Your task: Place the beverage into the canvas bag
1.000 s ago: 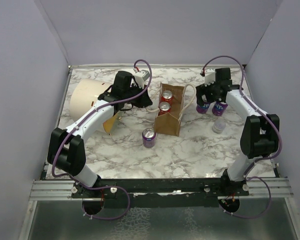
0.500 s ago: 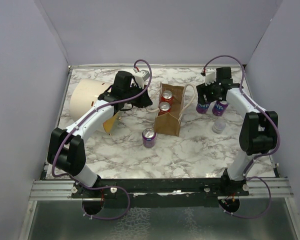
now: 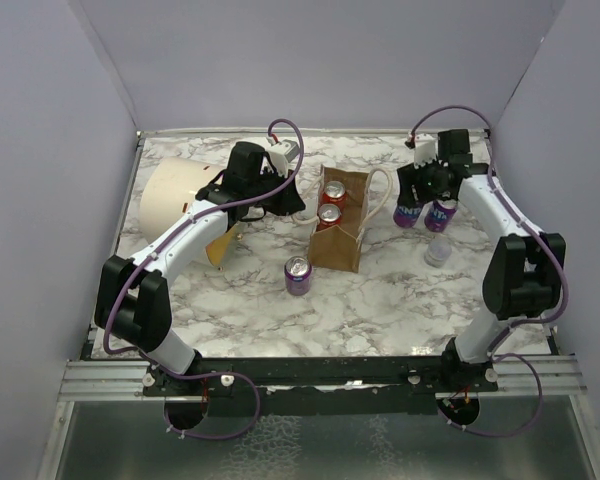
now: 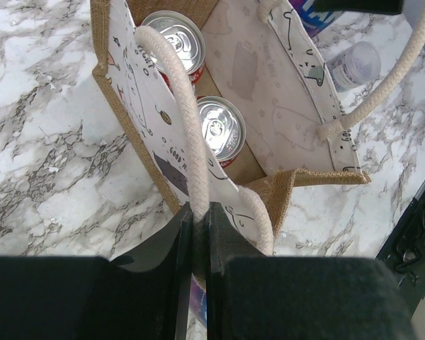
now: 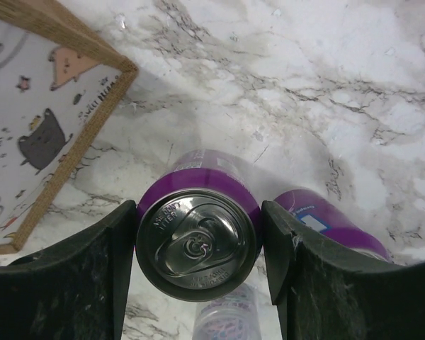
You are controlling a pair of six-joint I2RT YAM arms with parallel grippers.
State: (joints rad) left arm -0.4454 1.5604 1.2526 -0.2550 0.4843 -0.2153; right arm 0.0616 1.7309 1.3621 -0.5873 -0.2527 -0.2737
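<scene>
The canvas bag (image 3: 338, 240) stands open at mid-table with two red cans (image 3: 331, 203) inside; the left wrist view shows its printed wall (image 4: 283, 113) and the cans (image 4: 219, 127). My left gripper (image 3: 296, 203) (image 4: 197, 212) is shut on the bag's near rope handle (image 4: 191, 134). Right of the bag, my right gripper (image 3: 420, 205) (image 5: 198, 248) straddles an upright purple beverage can (image 3: 408, 214) (image 5: 198, 244), a finger pressed against each side. Close beside it is a second purple can (image 3: 440, 215) (image 5: 326, 223).
A third purple can (image 3: 298, 273) stands in front of the bag. A small clear bottle (image 3: 437, 252) (image 5: 230, 319) is just nearer than the right gripper. A large cream cylinder (image 3: 175, 200) lies at the back left. The bag's corner (image 5: 42, 142) is left of the gripped can.
The right gripper's jaws have closed in from wide open onto the purple can, and that arm has shifted slightly toward the back right. The left arm has not moved.
</scene>
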